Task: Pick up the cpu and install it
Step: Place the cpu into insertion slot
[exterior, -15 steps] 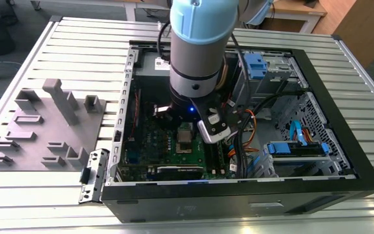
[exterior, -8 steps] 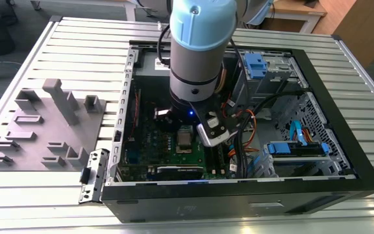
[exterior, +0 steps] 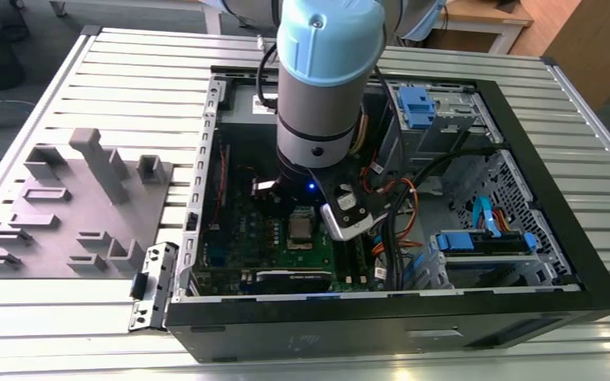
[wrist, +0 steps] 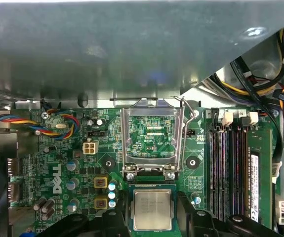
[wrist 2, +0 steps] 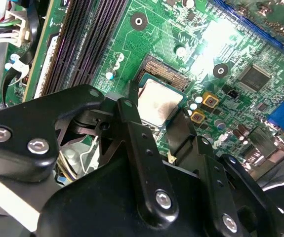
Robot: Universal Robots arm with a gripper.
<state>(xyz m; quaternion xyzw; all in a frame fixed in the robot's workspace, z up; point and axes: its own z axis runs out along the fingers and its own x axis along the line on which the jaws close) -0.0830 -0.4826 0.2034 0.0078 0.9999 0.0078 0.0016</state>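
The cpu (wrist: 152, 210), a small square chip with a pale silvery top, sits between my gripper's (wrist: 152, 219) two black fingers, which close on its opposite edges. In the second wrist view the cpu (wrist 2: 159, 101) hovers just over the socket (wrist 2: 165, 74), whose pin field shows beyond its far edge, with my gripper (wrist 2: 154, 111) shut around it. The silver hold-down frame (wrist: 127, 138) stands swung open past the socket on the green motherboard (wrist: 77, 168). In the exterior view the arm (exterior: 321, 87) reaches down into the open computer case (exterior: 538, 238).
Memory slots (wrist: 230, 168) run alongside the socket. Coloured cable bundles (wrist: 58, 123) and orange and black cables (exterior: 406, 198) lie close by. A grey metal case wall (wrist: 132, 49) rises beyond the frame. Blue drive brackets (exterior: 416, 107) sit in the case; a grey fixture tray (exterior: 72, 206) lies outside.
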